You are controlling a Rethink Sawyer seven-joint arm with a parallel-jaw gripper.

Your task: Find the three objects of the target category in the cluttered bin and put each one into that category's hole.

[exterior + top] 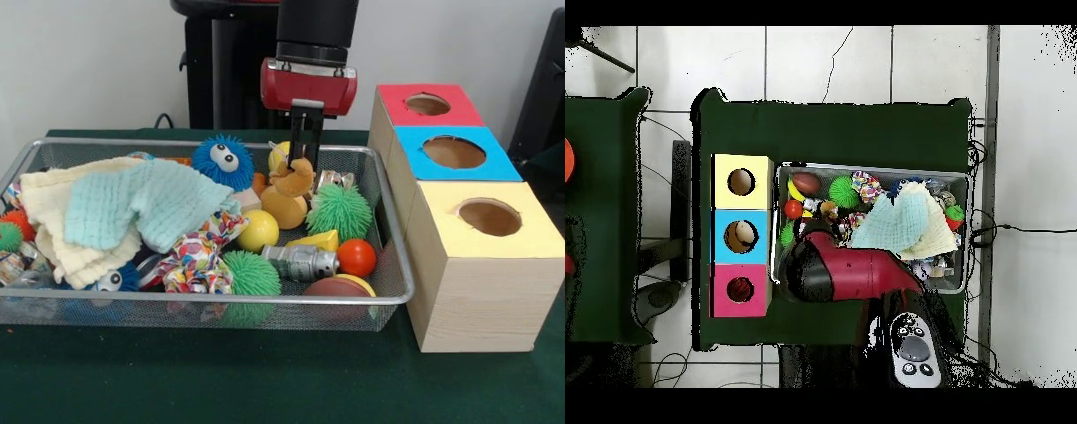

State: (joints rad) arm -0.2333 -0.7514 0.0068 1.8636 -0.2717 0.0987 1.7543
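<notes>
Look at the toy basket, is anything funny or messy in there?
Yes. Two cloths, one cream and one pale blue, lie crumpled over the left side of the bin, hiding toys underneath. The claw is shut on a small tan plush toy, holding it above the pile.

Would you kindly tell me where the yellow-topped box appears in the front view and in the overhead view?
Front view: the yellow-topped box is at the lower right, nearest the camera, right of the bin.
Overhead view: it is at the upper left, topmost of the three boxes, left of the bin.
Shared landmark: the blue-topped box sits directly beside it in both.
</notes>
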